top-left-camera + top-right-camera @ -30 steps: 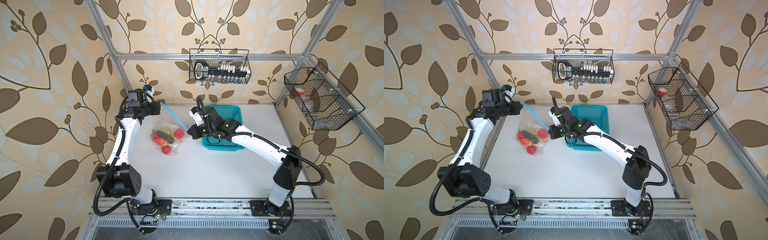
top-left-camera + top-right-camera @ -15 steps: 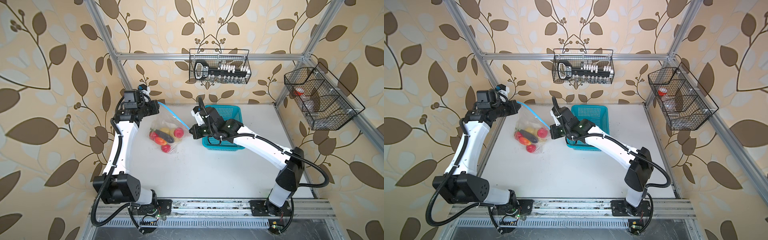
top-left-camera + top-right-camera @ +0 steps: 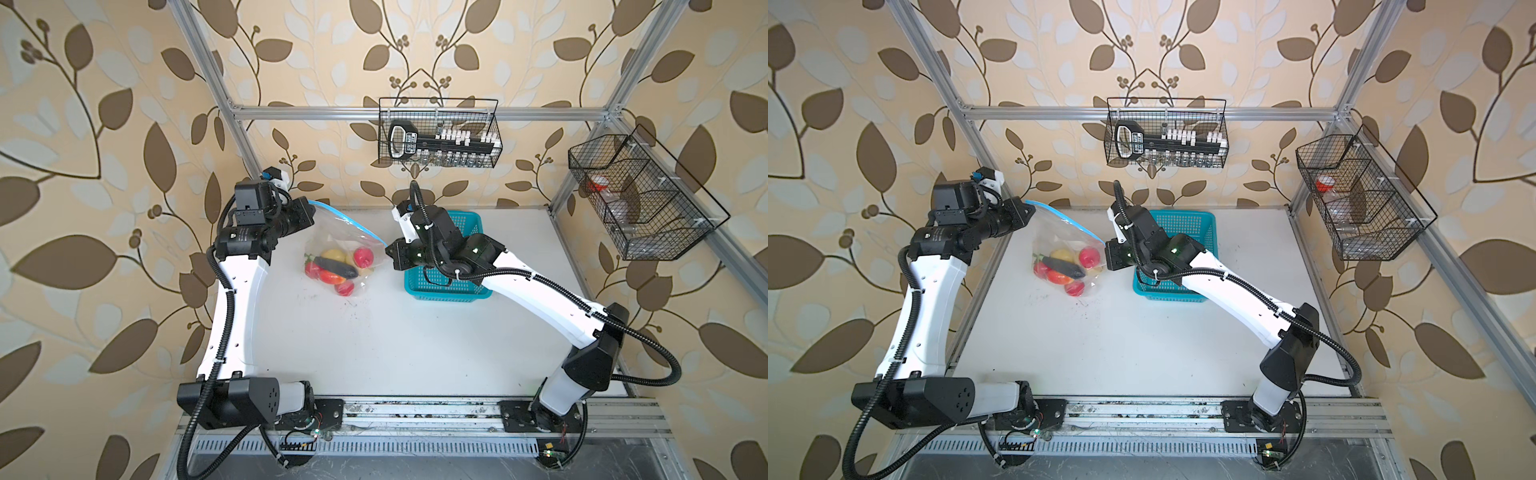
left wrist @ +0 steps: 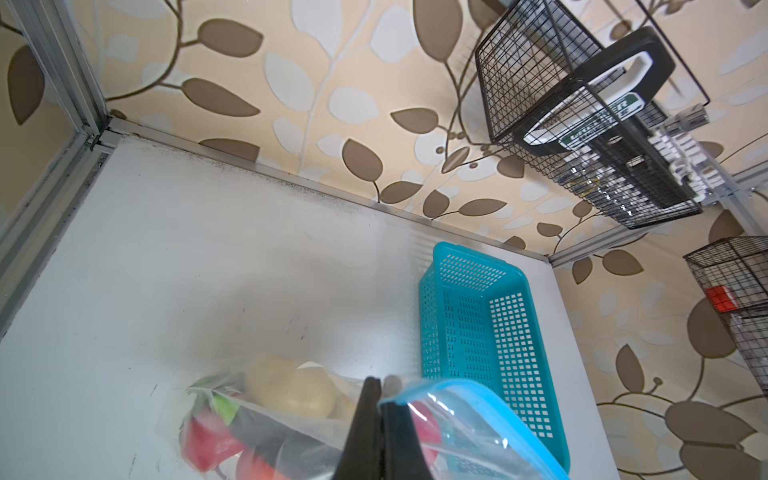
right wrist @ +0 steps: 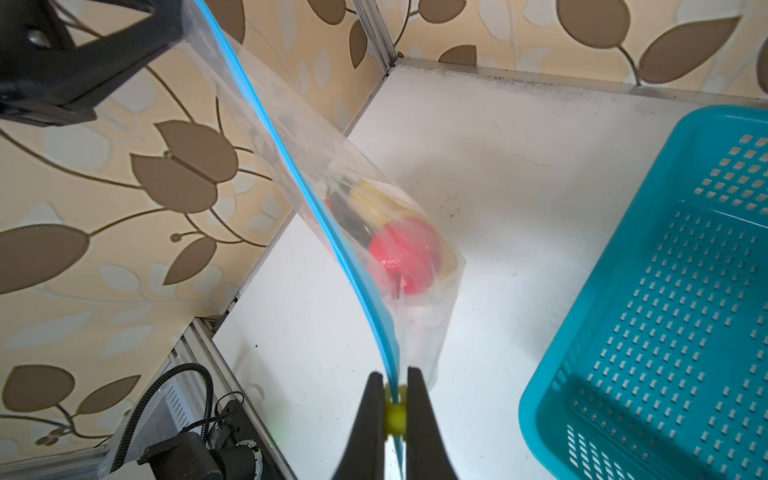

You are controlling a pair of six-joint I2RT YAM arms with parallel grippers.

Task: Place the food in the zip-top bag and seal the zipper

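Drawing slightly further toward the left wall than one second ago, with the left end effector pressed together on one end of the zipper. Pinching the yellowish slider tab at the opposite end with the right end effector, pressed together too. Holding the zip-top bag stretched between both over the counter, with the food lying inside at its low part. Probably finishing the seal: keeping the zipper straight and tight, pulling only along its line, avoiding any jerk against the thin plastic. Staying away from the turquoise basket just beside.
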